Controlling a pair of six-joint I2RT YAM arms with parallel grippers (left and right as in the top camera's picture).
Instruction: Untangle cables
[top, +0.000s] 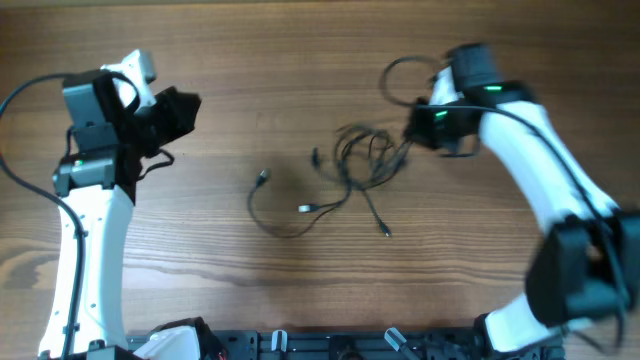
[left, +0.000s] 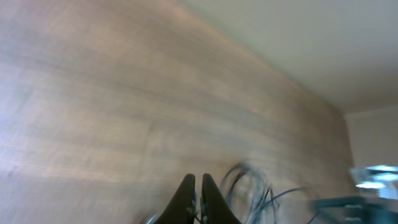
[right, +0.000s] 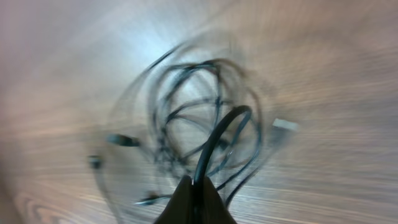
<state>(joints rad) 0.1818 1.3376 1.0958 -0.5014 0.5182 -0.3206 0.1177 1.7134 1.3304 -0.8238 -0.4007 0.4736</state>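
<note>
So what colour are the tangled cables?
The cables are black, clearest in the overhead view.

— Where is the tangle of cables (top: 362, 152) found?

— It is spread on the surface (top: 300, 50) directly ahead of the right gripper (top: 412, 135), and one strand is caught between that gripper's fingertips.

— What is laid beyond the tangle?

— A looser cable (top: 280, 233) is trailed farther out from the right gripper, toward the left gripper (top: 188, 112). Its plug end (top: 262, 178) is placed nearest the left gripper, though well apart from it.

— And behind the right gripper?

— A loop (top: 390, 70) is arched just beside its wrist.
</note>
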